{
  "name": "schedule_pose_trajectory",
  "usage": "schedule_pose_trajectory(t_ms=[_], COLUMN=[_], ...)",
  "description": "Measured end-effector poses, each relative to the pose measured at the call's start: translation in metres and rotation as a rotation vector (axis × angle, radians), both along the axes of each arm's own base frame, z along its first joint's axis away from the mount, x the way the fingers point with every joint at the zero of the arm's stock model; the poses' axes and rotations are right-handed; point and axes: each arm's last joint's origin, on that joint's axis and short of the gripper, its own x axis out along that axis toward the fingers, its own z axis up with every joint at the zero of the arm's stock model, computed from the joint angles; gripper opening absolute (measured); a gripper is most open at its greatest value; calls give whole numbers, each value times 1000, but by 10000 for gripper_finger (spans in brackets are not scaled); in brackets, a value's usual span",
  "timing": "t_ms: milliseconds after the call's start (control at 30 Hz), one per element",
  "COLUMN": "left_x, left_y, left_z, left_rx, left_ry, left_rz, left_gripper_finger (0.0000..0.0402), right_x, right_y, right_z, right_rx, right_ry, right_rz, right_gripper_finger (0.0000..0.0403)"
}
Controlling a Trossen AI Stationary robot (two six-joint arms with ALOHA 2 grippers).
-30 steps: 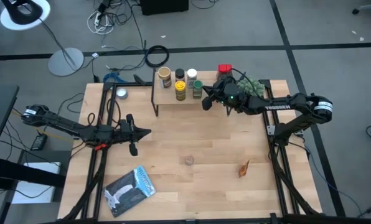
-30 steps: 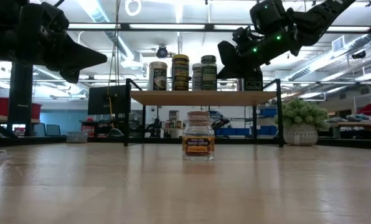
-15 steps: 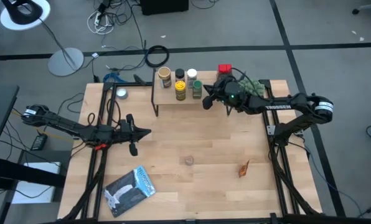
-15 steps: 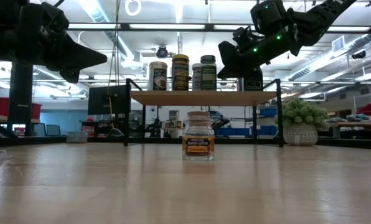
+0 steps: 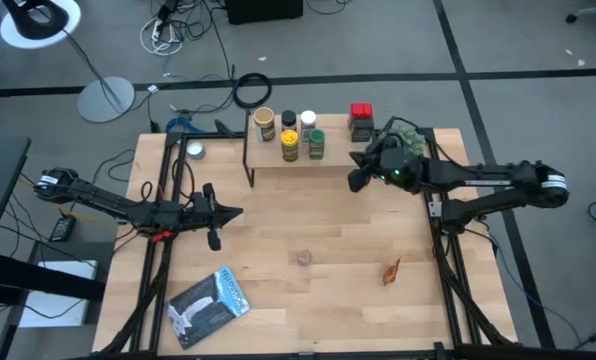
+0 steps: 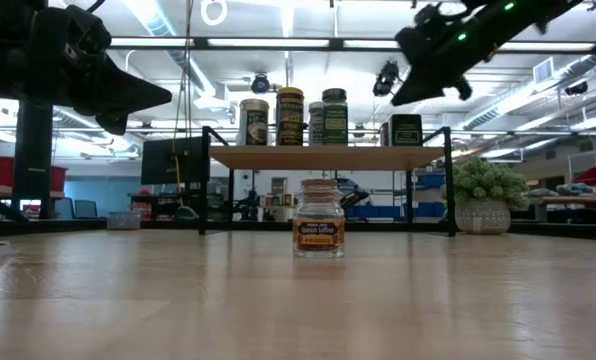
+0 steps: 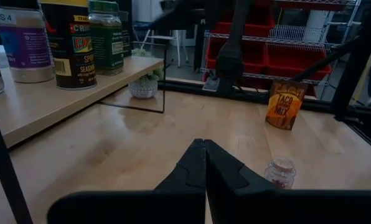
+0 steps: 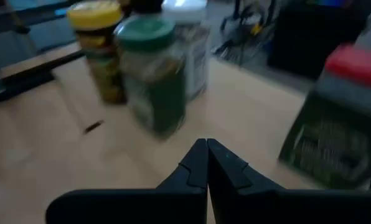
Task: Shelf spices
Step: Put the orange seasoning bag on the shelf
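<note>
The right end effector (image 5: 356, 182) is closed and empty, hovering just off the shelf (image 5: 328, 163). Just beyond its tip stands the red-lidded tin (image 5: 360, 121), with the green-lidded jar (image 5: 316, 144) and other spices beside that. The left end effector (image 5: 236, 212), also closed and empty, waits well apart; one small jar (image 5: 304, 258) stands on the counter (image 5: 318, 300).

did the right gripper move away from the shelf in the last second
Yes. The right gripper, shut, backed off the shelf toward the table's right side, leaving the red-lidded tin there.

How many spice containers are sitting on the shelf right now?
6 on the shelf: tan-lid jar, black-lid jar, white-lid jar, yellow-lid jar, green-lid jar, red-lid tin.
</note>
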Motion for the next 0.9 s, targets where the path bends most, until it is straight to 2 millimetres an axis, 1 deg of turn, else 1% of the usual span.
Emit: schedule_pose_trajectory(t_ms=[67, 133, 233, 367, 533, 667, 733, 833, 900], left_x=[0, 0, 0, 0, 0, 0, 0, 0, 0], left_y=[0, 0, 0, 0, 0, 0, 0, 0, 0], left_z=[0, 0, 0, 0, 0, 0, 0, 0, 0], left_rx=[-1, -1, -1, 0, -12, -12, -12, -12, -12], left_ry=[-2, -2, -2, -1, -3, -1, -1, -2, -2], left_rz=[0, 0, 0, 0, 0, 0, 0, 0, 0], left_gripper_finger=[2, 2, 2, 2, 2, 2, 2, 2, 2], right_x=[-8, -12, -13, -14, -26, -36, -41, -46, -49], right_y=[10, 21, 36, 55, 70, 78, 80, 80, 80], right_z=[1, 1, 0, -3, 3, 15, 20, 30, 37], right_rx=[61, 124, 198, 242, 368, 418, 476, 636, 712], right_ry=[-3, -8, -11, 36, 138, 201, 207, 167, 153], right_rz=[22, 84, 186, 245, 183, 158, 118, 43, -8], right_gripper_finger=[0, 0, 0, 0, 0, 0, 0, 0, 0])
